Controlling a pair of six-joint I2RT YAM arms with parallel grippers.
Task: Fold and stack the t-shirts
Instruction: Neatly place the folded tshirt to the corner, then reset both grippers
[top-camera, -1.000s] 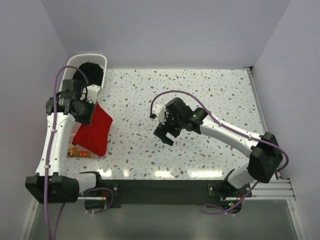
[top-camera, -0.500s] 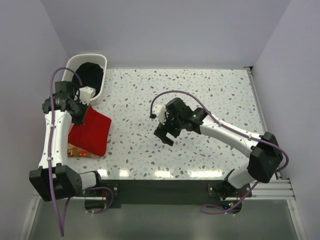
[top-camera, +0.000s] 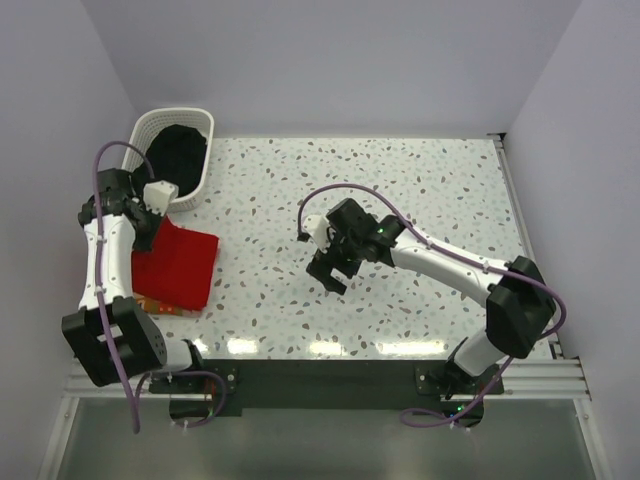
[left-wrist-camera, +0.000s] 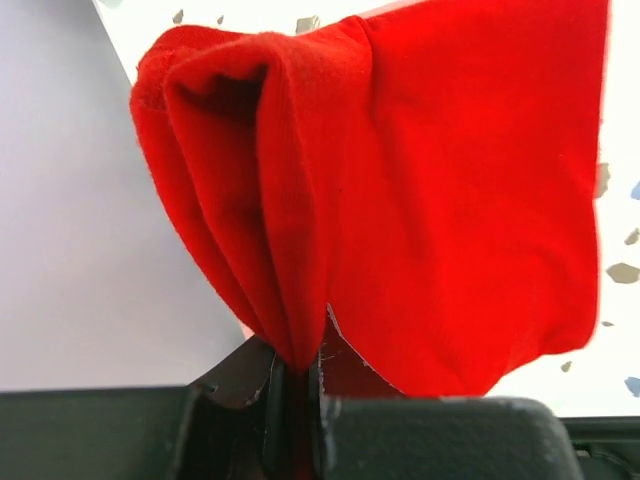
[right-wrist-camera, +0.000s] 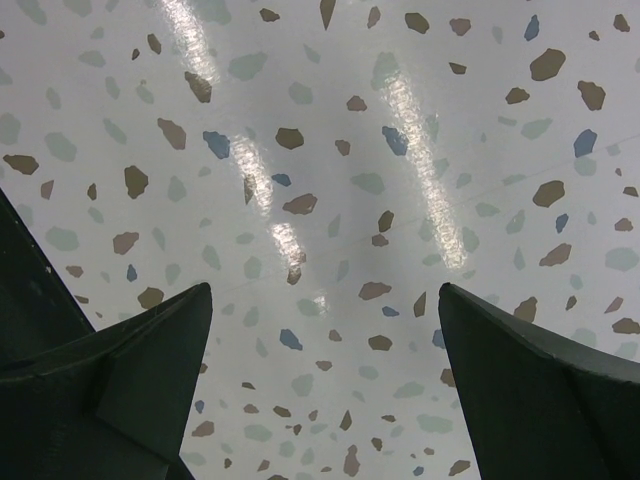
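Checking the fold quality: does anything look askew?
The red shirt lies at the left edge of the table, one end bunched and pinched in the left gripper, not flat. Another cloth peeks out beneath its near edge. Nothing spilled or damaged.

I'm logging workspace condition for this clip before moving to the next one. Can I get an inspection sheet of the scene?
Surface: speckled table, glossy, bare under the right arm.
Job's things: red t-shirt bunched at the left edge, one fold pinched up. A pale printed sliver shows under its near edge; it may be a second tee, cannot tell.
Clutter: white basket at the far left corner, with something dark inside.
Grippers: left gripper shut on the red t-shirt; right gripper open above bare table.
Cables: left purple cable and right purple cable loop off their arms.
Surroundings: plain pale walls; nothing else seen.
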